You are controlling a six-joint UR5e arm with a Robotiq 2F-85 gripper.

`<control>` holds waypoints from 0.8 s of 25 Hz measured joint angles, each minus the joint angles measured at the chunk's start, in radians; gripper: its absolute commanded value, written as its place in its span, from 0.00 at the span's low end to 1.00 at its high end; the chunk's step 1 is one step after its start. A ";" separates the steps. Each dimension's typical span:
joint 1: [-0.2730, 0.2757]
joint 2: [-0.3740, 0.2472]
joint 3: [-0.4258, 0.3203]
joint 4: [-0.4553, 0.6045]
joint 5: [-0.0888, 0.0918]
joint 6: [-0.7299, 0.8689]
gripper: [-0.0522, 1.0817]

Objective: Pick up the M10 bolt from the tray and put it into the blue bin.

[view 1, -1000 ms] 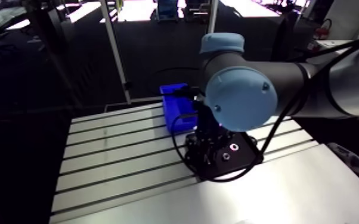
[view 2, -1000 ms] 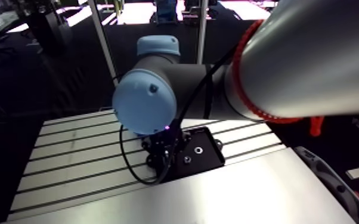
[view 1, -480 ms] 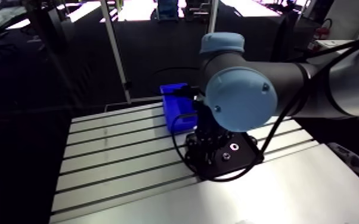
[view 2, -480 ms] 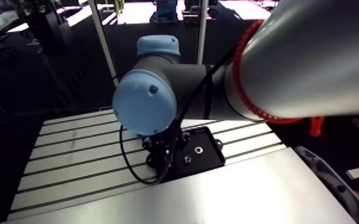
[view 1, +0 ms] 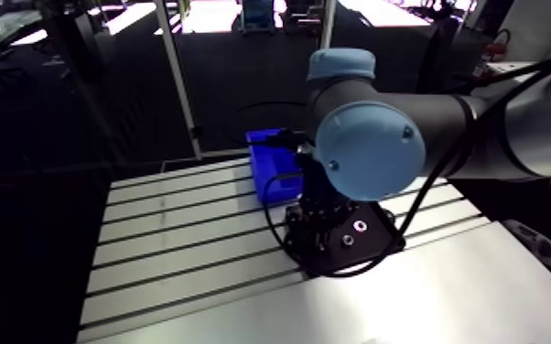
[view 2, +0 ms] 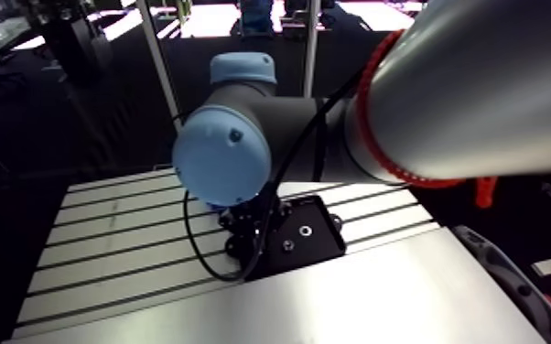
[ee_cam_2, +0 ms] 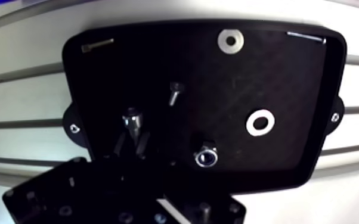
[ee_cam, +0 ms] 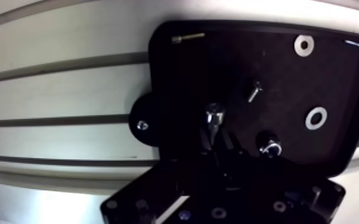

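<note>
In the wrist view the black tray [ee_cam: 176, 77] lies on the slotted table right under my gripper [ee_cam: 216, 136]. The M10 bolt [ee_cam: 213, 115], silvery with a hex head, sits in the left part of the tray. Its shank runs back between my two dark fingers [ee_cam_2: 120, 143], which stand open on either side of it. The bolt still looks level with the tray floor. In the arm view the blue bin [view 1: 273, 163] stands on the table just behind the tray [view 1: 371, 240], and the wrist hangs low over the tray.
Other parts lie in the tray: two flat washers [ee_cam: 315, 117], a small dark screw [ee_cam: 254, 90], a nut [ee_cam: 270, 147], a thin brass-coloured screw [ee_cam: 188, 37] in one corner and a pin [ee_cam: 358, 43] in another. Slotted table [view 1: 169, 229] stretches to the left.
</note>
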State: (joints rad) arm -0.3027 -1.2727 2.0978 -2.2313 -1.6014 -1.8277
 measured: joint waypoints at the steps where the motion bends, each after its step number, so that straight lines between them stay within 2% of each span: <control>1: 0.001 -0.001 -0.001 0.000 0.000 -0.001 0.93; 6: 0.004 -0.025 -0.010 0.005 -0.005 -0.005 0.96; 12: 0.006 -0.064 -0.027 0.037 -0.032 -0.004 0.96; 20: 0.020 -0.128 -0.095 0.202 -0.039 -0.029 0.96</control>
State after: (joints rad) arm -0.2830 -1.4003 2.0032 -2.0296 -1.6401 -1.8569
